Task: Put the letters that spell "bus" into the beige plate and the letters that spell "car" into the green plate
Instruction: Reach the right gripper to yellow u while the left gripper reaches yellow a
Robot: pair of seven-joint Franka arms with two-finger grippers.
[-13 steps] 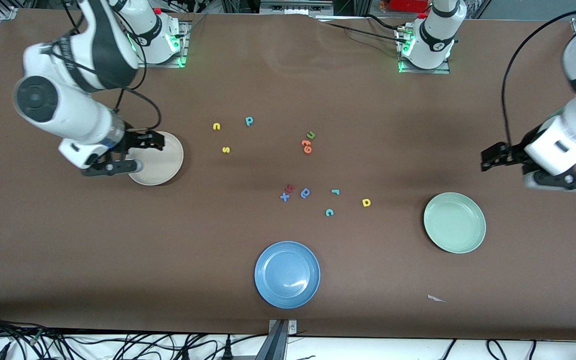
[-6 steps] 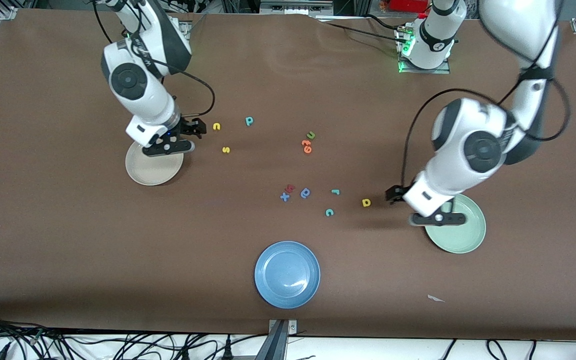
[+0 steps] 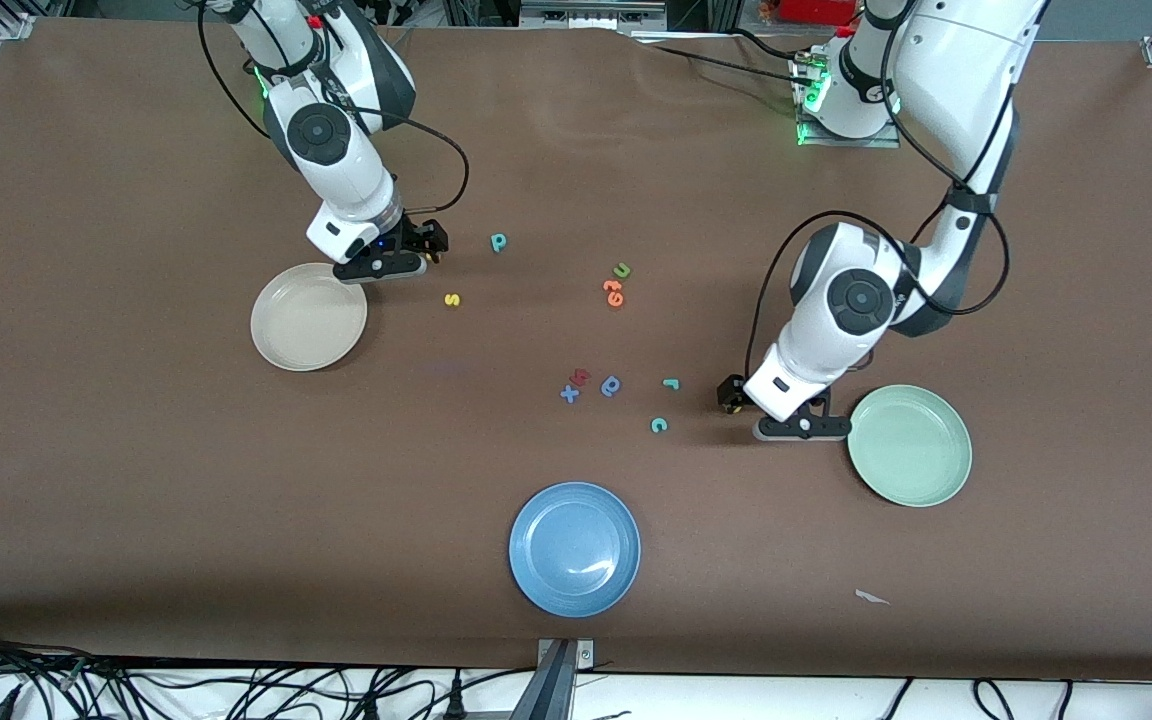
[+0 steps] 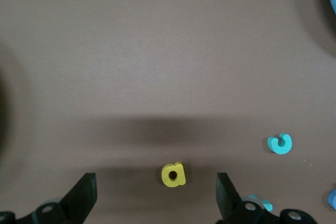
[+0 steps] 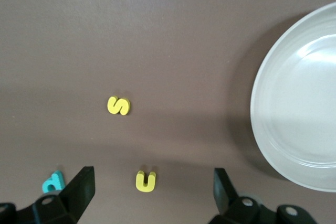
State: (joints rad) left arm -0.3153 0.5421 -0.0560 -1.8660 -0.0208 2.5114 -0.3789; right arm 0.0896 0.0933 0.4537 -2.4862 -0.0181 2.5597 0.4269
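My right gripper (image 3: 429,246) hangs open over the yellow u (image 5: 146,181), which lies between its fingers (image 5: 79,192). The yellow s (image 5: 118,105) and teal p (image 5: 53,183) lie close by, beside the beige plate (image 3: 308,317). My left gripper (image 3: 732,396) hangs open over the yellow a (image 4: 173,174), next to the green plate (image 3: 909,445). The teal c (image 3: 659,425) and teal r (image 3: 671,383) lie just toward the table's middle from it. In the front view both grippers mostly hide the letters under them.
A blue plate (image 3: 574,548) sits near the front camera. A blue x (image 3: 569,394), a red letter (image 3: 581,376) and a blue round letter (image 3: 611,385) cluster mid-table. A green u (image 3: 622,270) and orange letters (image 3: 613,292) lie farther back. A paper scrap (image 3: 871,597) lies near the front edge.
Both arms swung in from the table's ends. The right gripper went from over the beige plate to over the yellow u; the left gripper came past the green plate to over the yellow a.
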